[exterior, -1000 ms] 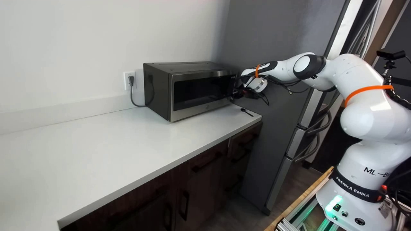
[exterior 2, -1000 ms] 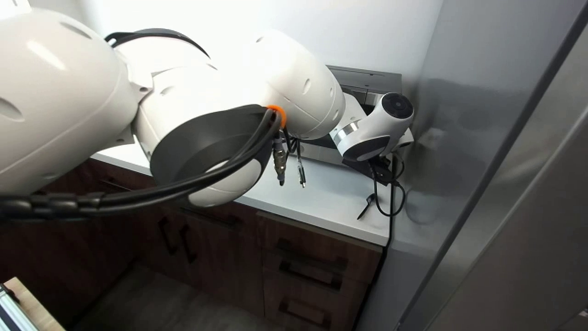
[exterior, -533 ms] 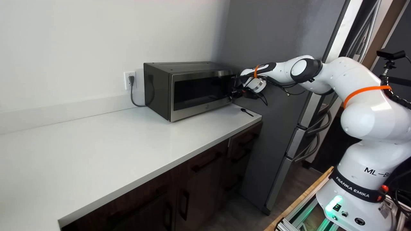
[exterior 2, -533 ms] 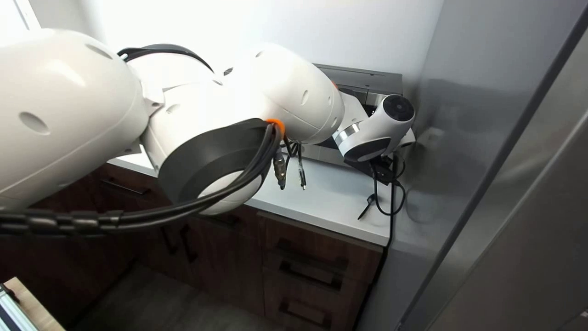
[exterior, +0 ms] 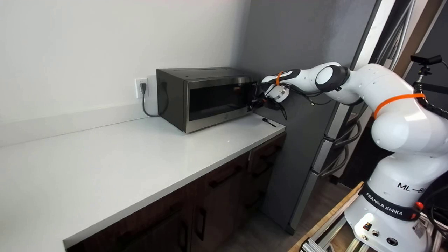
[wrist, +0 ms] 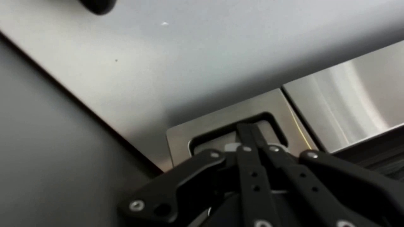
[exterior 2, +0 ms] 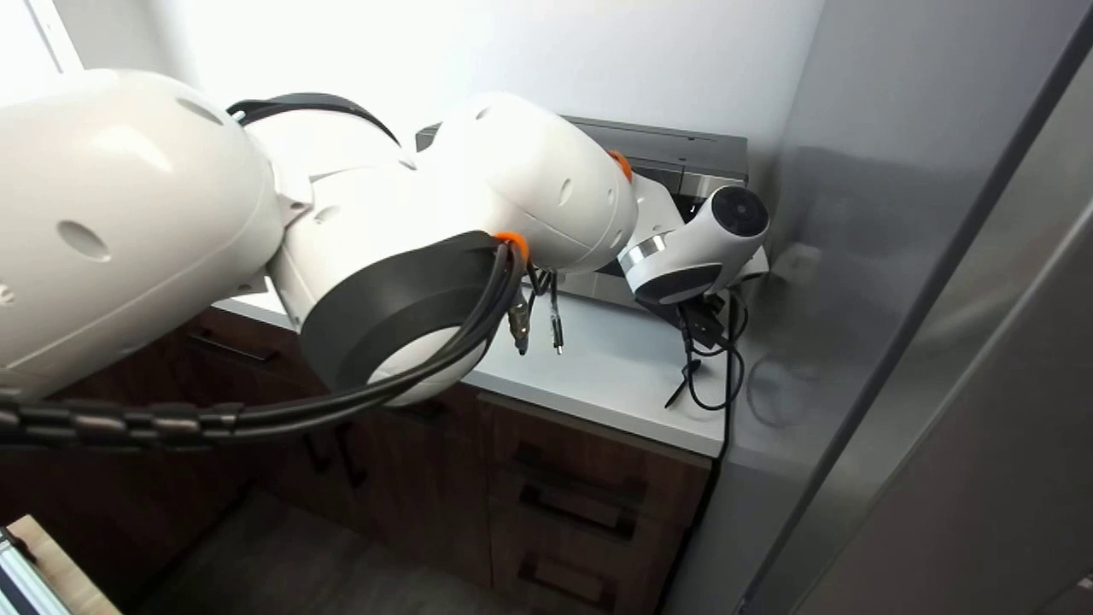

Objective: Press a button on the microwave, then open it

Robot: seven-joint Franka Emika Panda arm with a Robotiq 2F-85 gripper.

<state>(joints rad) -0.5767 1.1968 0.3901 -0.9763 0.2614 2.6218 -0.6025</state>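
The dark-grey microwave (exterior: 210, 99) stands on the counter with its door against the front; its top shows behind the arm in an exterior view (exterior 2: 675, 145). Its narrow control strip is at the end beside the fridge. In the wrist view, the strip's framed push button (wrist: 217, 140) sits at the bottom corner next to the silver door edge (wrist: 359, 101). My gripper (wrist: 247, 126) is shut and empty. Its fingertips lie over the button and seem to touch it. In an exterior view, my gripper (exterior: 250, 108) is at the front's lower right; the arm hides it elsewhere.
A black spoon (exterior: 268, 122) lies on the white counter (exterior: 140, 157) before the control strip, also in an exterior view (exterior 2: 681, 386). The grey fridge side (exterior: 290, 45) stands close beside the gripper. Cables (exterior 2: 713, 376) hang from the wrist.
The arm has sunk a little and my gripper has moved slightly but stayed at about the same height. The base light went from green to white. A faint red glow now shows in the window.
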